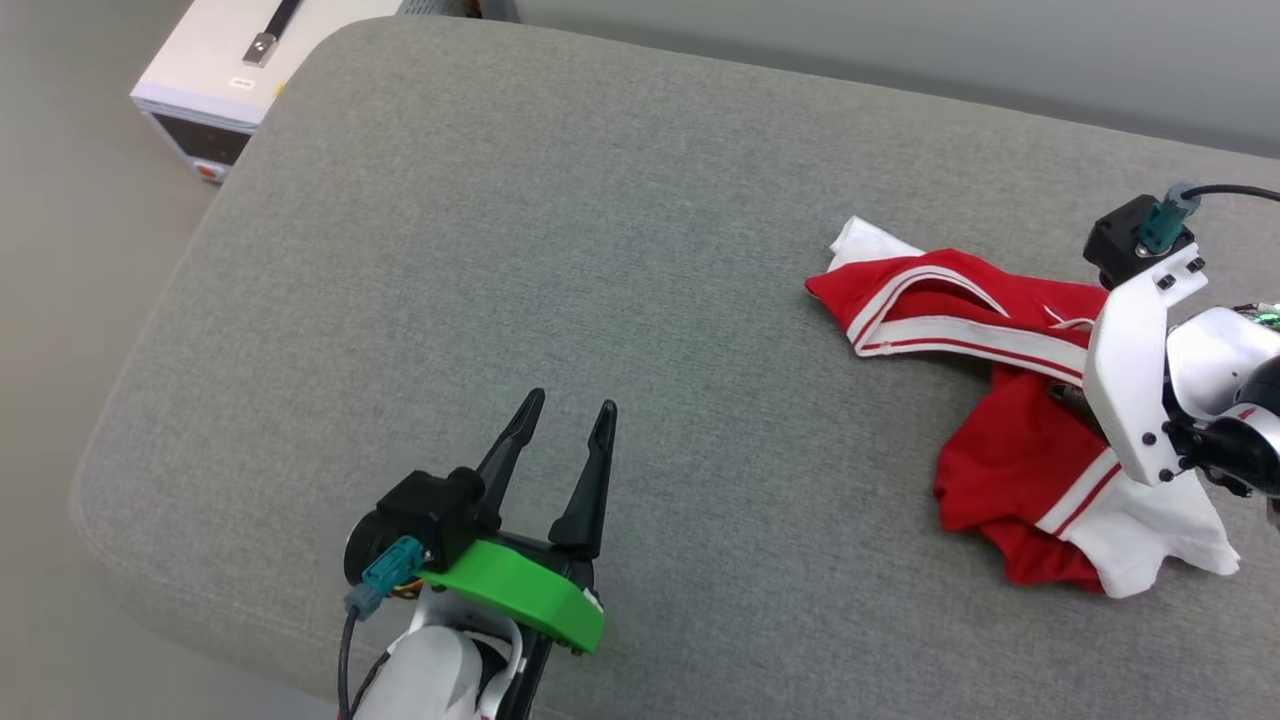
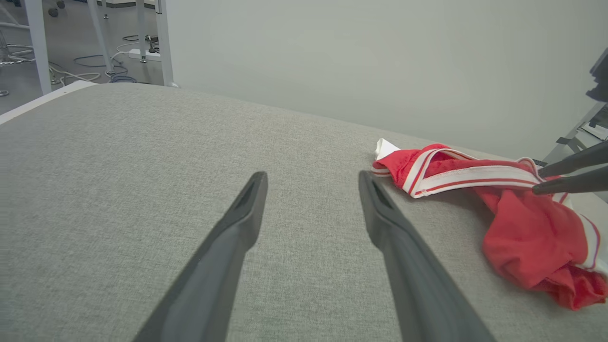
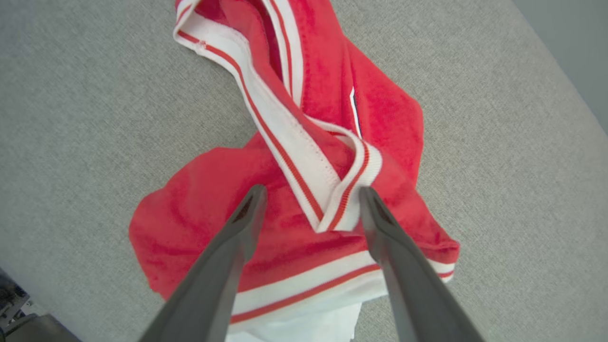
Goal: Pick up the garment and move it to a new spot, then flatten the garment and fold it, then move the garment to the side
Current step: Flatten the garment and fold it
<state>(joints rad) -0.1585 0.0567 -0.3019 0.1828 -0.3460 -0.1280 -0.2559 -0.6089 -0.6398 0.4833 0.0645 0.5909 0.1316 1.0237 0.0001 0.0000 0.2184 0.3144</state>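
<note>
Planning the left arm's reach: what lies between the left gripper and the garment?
Just bare grey cushion separates the left gripper from the garment, per the head view.

Grey fabric cushion (image 1: 520,250), crumpled red-and-white garment (image 1: 1010,470) lying on it

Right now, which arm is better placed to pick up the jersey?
Right. The right gripper is over the red jersey, jaws open astride its striped trim; the left gripper is open over bare grey cushion, apart from it.
</note>
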